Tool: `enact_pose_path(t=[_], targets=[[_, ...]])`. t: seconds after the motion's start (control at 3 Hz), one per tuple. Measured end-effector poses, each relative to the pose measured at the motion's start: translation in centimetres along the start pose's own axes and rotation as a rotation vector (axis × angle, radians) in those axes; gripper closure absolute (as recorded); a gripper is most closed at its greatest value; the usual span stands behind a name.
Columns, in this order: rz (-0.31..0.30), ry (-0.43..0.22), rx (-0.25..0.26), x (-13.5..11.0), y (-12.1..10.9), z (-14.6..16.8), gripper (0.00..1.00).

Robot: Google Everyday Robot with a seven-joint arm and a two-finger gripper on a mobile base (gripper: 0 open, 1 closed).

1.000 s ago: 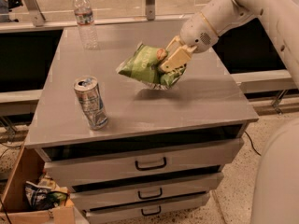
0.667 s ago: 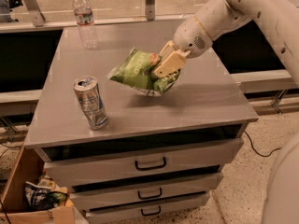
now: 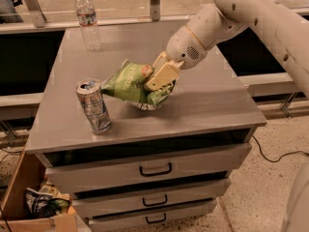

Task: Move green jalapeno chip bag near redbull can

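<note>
My gripper [image 3: 155, 81] is shut on the green jalapeno chip bag [image 3: 129, 83], a crinkly light-green bag, and holds it low over the grey cabinet top [image 3: 203, 100], its lower edge at or just above the surface. The redbull can [image 3: 93, 106], silver and blue with a pull-tab top, stands upright near the front left of the top. The bag's left tip is close to the can's upper right side, with no gap showing. My white arm [image 3: 227, 18] comes in from the upper right.
A clear plastic water bottle [image 3: 87, 20] with a white cap stands at the back left of the top. Drawers [image 3: 154, 170] with black handles are below the front edge. A cardboard box [image 3: 34, 202] with clutter sits on the floor at lower left. A rail runs behind the cabinet.
My gripper has carried the chip bag leftward and down toward the can. The can and bottle have not moved.
</note>
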State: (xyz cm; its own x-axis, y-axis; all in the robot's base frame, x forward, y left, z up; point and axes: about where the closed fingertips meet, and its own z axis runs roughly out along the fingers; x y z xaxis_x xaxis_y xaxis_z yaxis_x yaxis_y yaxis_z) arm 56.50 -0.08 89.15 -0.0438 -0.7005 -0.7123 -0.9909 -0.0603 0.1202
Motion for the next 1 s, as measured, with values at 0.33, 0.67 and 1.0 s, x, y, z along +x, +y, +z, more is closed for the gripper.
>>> enact_pose_path(t=[0.33,0.67,1.0], targets=[[0.02,0.009,0.002,-0.02,0.03,1.25,1.0],[0.036,0.013,0.019,0.1,-0.36,1.68,1.0],[0.056,0.017,0.024,0.2,-0.78,2.06,0.82]])
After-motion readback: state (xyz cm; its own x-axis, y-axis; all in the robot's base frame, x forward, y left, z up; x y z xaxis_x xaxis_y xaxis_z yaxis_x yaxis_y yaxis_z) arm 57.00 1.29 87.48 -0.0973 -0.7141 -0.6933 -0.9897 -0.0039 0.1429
